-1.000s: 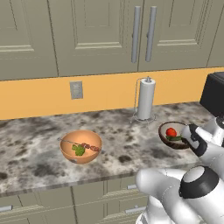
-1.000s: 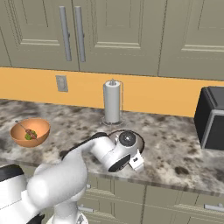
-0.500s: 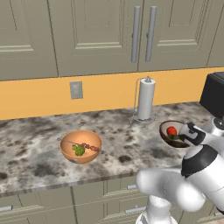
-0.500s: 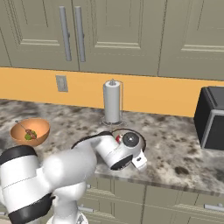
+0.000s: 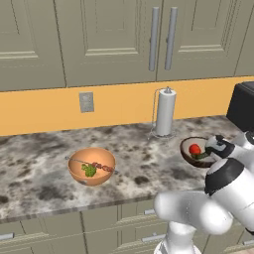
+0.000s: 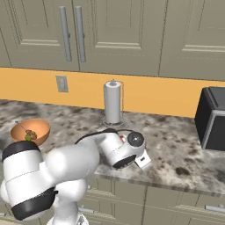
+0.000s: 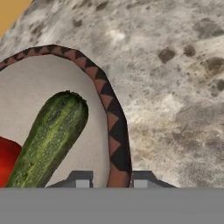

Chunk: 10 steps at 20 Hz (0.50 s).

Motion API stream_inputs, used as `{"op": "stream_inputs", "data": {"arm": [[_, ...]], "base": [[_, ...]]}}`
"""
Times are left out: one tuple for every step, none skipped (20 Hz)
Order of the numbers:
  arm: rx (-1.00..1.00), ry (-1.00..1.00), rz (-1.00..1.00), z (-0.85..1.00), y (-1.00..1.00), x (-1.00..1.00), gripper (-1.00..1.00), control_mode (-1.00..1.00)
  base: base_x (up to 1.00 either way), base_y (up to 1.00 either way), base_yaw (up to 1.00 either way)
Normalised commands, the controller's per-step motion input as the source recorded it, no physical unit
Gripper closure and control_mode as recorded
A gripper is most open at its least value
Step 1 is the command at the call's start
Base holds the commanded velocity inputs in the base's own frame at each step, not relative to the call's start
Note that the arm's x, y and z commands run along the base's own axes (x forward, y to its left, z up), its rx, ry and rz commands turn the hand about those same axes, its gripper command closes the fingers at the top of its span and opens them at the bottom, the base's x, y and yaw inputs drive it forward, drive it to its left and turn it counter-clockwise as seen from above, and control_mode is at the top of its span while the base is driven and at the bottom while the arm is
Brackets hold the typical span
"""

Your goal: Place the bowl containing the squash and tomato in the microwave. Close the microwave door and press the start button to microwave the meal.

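The bowl (image 5: 186, 154) (image 7: 111, 118), dark brown with a zigzag rim and a pale inside, rests on the speckled counter (image 5: 139, 168) at the right. The green squash (image 5: 202, 156) (image 7: 50, 133) and the red tomato (image 5: 195, 149) (image 7: 6, 161) lie in it. My gripper (image 5: 209, 150) (image 7: 110, 183) reaches down at the bowl's near-right edge. One fingertip is inside the rim and one outside, not yet shut on it. The black microwave (image 5: 242, 106) (image 6: 210, 117) stands at the far right of the counter. I cannot make out its door.
An orange bowl with a skewer (image 5: 92, 166) (image 6: 30, 131) sits at the left of the counter. A paper towel holder (image 5: 165, 113) (image 6: 112, 103) stands against the orange backsplash, just behind the brown bowl. Cabinets hang above. Bare counter runs between the bowl and the microwave.
The fingers have closed in on the bowl's rim from wide open. The arm's elbow has swung a little. The bowl and its contents have shifted slightly.
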Motion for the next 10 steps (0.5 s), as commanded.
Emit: {"op": "stream_inputs", "data": {"arm": [[0.04, -0.10, 0.06, 0.52, 0.00, -0.38, 1.00, -1.00], [0.01, -0.13, 0.08, 0.76, 0.00, -0.49, 1.00, -1.00], [0.01, -0.15, 0.10, 0.77, 0.00, -0.54, 1.00, -1.00], [0.00, -0.17, 0.08, 0.79, 0.00, -0.53, 1.00, -1.00], [0.02, -0.21, 0.09, 0.83, 0.00, -0.61, 1.00, -1.00], [0.01, -0.19, 0.10, 0.91, 0.00, -0.48, 1.00, -1.00], [0.00, -0.10, 0.13, 0.89, 0.17, -0.41, 1.00, -1.00], [0.00, -0.05, 0.16, 0.88, 0.34, -0.49, 1.00, -1.00], [0.00, -0.07, 0.15, 0.87, 0.41, -0.53, 1.00, -1.00], [0.00, -0.06, 0.13, 0.64, 0.41, -0.48, 1.00, -1.00]], "base": [[0.00, 0.00, 0.00], [0.00, 0.00, 0.00], [0.00, 0.00, 0.00], [0.00, 0.00, 0.00], [0.00, 0.00, 0.00], [0.00, 0.00, 0.00], [0.00, 0.00, 0.00], [0.00, 0.00, 0.00], [0.00, 0.00, 0.00], [0.00, 0.00, 0.00]]}}
